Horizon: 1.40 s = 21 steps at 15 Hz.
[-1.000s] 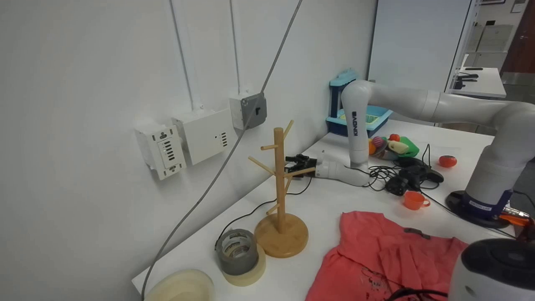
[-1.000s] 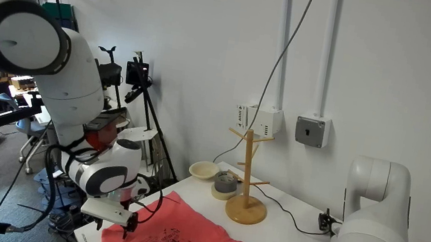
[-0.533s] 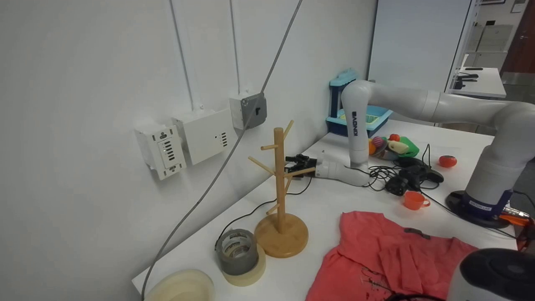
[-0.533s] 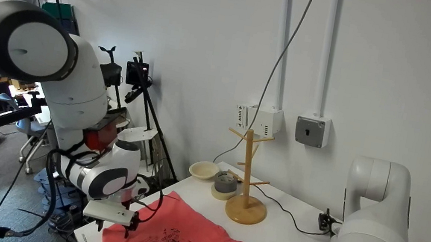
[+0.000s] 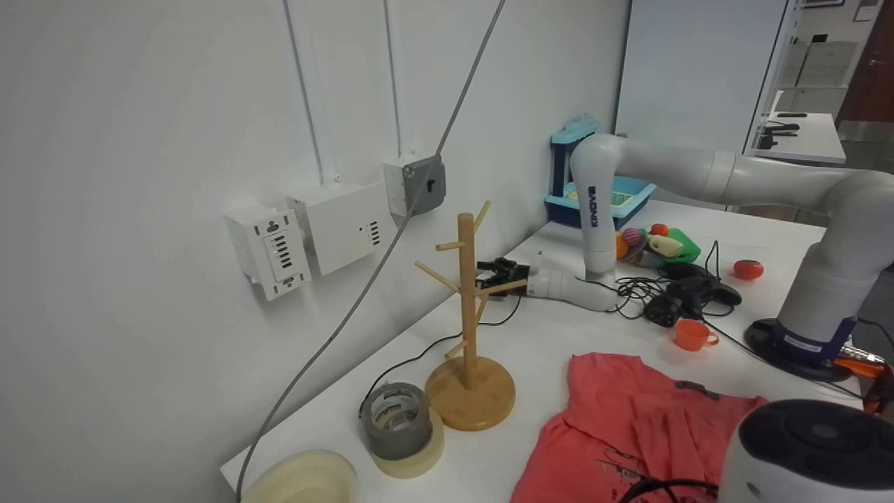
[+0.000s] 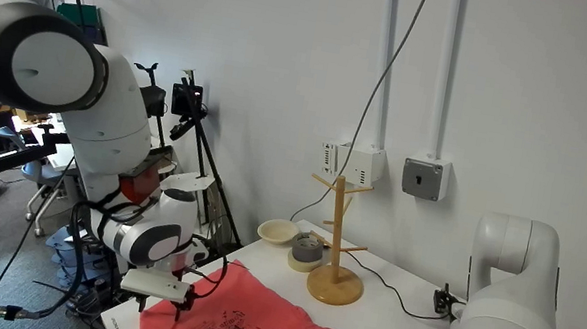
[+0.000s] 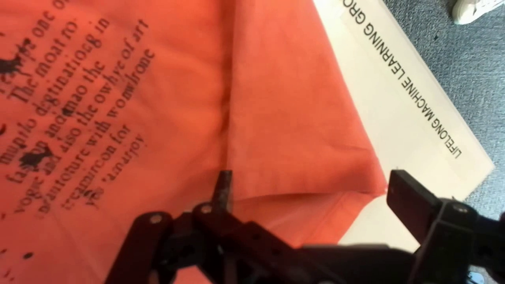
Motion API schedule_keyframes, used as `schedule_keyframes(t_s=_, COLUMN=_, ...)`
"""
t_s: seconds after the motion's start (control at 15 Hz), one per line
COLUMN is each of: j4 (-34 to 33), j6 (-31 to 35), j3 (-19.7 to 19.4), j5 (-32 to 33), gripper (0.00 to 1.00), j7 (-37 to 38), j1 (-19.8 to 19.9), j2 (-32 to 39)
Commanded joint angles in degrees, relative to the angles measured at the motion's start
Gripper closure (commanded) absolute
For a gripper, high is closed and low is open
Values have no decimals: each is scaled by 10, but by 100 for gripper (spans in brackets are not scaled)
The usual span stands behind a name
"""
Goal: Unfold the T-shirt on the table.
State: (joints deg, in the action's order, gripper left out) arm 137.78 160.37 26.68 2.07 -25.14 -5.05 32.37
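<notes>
wrist view: gripper (image 7: 309,185) spread wide over the margin of the coral t-shirt (image 7: 284,98), a corner of cloth showing in the gap; whether it touches, i cannot tell from here; shirt lies wrinkled on the white desk (image 7: 363,90), black print on its face, near the lettered desk edge; in an exterior view, wooden stand (image 5: 469,307) upright near the shirt, gray tape roll (image 5: 398,439) resting on a paler roll (image 5: 419,467) beside its base; orange cup (image 5: 693,335) near the shirt, apart from it
</notes>
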Motion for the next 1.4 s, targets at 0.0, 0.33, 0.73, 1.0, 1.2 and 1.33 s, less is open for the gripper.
schedule_keyframes(t_s=0.0, j4=-15, j6=-33, j3=-10, j5=7, gripper=1, j7=1, j1=1, j2=1)
schedule_keyframes(t_s=0.33, j4=-22, j6=-56, j3=-16, j5=5, gripper=1, j7=0, j1=-2, j2=4)
schedule_keyframes(t_s=0.73, j4=-29, j6=-70, j3=-19, j5=1, gripper=46, j7=2, j1=-4, j2=9)
schedule_keyframes(t_s=1.0, j4=-34, j6=-73, j3=-23, j5=1, gripper=77, j7=5, j1=-5, j2=10)
schedule_keyframes(t_s=1.2, j4=-35, j6=-80, j3=-26, j5=3, gripper=98, j7=8, j1=-8, j2=5)
schedule_keyframes(t_s=1.33, j4=-32, j6=-98, j3=-20, j5=0, gripper=100, j7=7, j1=-8, j2=-4)
